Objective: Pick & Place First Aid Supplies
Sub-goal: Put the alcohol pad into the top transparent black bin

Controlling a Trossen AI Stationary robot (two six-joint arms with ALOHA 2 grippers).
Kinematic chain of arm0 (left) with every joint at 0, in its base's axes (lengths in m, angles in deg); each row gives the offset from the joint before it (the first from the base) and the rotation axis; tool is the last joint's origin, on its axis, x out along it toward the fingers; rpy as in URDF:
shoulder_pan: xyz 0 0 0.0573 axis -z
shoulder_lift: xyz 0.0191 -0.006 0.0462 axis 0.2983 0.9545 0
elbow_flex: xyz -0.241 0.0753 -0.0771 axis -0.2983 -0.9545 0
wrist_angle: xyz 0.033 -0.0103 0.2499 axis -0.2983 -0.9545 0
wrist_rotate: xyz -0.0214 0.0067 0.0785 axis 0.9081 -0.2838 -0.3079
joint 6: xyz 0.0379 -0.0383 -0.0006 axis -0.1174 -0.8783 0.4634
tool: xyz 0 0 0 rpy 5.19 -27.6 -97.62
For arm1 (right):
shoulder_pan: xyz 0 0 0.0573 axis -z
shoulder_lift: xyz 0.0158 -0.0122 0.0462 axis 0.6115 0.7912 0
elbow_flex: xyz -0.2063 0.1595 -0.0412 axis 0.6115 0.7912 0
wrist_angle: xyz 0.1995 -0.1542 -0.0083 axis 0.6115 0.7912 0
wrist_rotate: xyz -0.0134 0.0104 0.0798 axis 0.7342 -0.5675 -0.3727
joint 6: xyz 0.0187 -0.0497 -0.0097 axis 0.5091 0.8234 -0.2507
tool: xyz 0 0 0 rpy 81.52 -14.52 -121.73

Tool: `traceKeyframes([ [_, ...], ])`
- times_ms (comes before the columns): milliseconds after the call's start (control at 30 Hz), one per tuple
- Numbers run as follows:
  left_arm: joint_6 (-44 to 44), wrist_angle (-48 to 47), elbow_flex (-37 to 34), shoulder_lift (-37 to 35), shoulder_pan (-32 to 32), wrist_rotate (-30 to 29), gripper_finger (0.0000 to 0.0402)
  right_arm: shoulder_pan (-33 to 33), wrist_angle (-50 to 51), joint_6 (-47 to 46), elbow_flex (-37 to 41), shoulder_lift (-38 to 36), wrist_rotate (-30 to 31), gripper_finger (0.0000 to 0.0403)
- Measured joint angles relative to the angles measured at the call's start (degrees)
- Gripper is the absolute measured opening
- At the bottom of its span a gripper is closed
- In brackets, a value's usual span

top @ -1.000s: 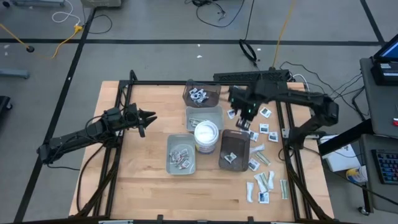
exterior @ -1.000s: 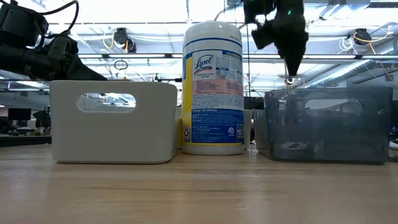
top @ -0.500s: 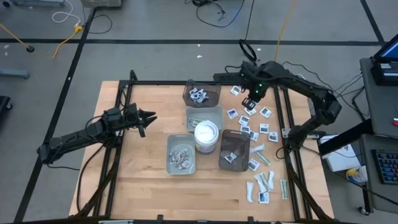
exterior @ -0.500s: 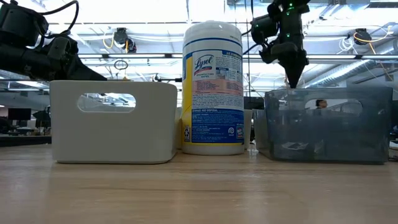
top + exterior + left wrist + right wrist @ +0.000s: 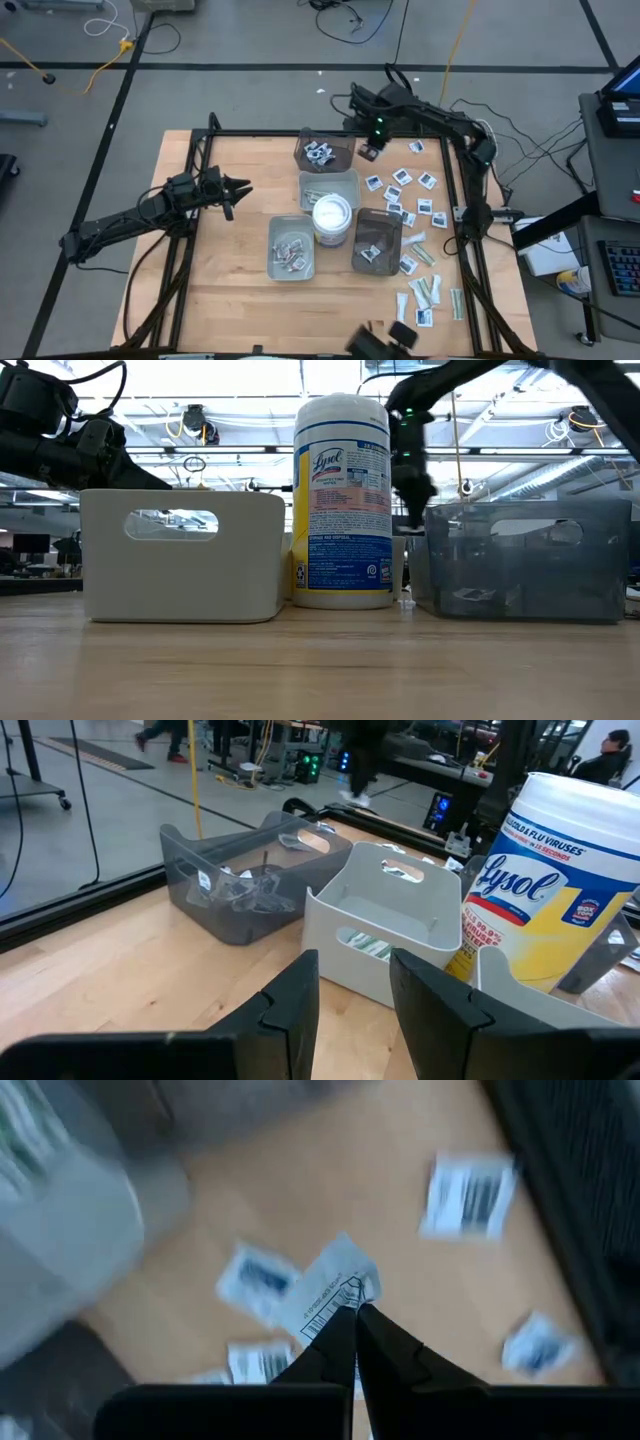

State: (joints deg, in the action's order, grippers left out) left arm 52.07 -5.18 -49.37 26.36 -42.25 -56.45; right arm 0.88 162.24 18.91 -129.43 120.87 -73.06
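Grey floor (image 5: 250, 40), cables (image 5: 345, 18), taped lines.

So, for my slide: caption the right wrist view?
Right end effector shut on a white barcoded packet, above scattered packets on the wooden table.

Pale wood tabletop (image 5: 230, 280). White tub (image 5: 342, 500) with blue-and-yellow label. Light grey tray (image 5: 182, 555); dark translucent tray (image 5: 528, 560). White square packets (image 5: 398, 177) with dark print; pale green strips (image 5: 432, 290). Black end effector (image 5: 352, 1342) gripping white barcoded packet (image 5: 330, 1290).
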Motion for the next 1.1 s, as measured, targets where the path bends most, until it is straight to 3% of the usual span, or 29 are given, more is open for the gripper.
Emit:
traceKeyframes([
  [233, 0.0, 0.0, 0.0, 0.0, 0.0, 0.0, 0.0129, -0.4, 0.1, 4.8, -17.6, 10.4, -1.5, 0.0],
  [400, 0.0, 0.0, 0.0, 0.0, 0.0, 0.0, 0.0129, -1.1, 0.1, 5.4, -25.7, 15.1, -3.1, 0.0],
  [800, 0.0, 0.0, 0.0, 0.0, 0.0, 0.0, 0.0129, -3.8, -6.9, 6.2, -26.3, 19.5, -3.3, 0.0],
  [1100, 0.0, 0.0, 0.0, 0.0, 0.0, 0.0, 0.0129, -5.7, -12.2, 9.6, -21.0, 20.2, -4.5, 0.0003],
])
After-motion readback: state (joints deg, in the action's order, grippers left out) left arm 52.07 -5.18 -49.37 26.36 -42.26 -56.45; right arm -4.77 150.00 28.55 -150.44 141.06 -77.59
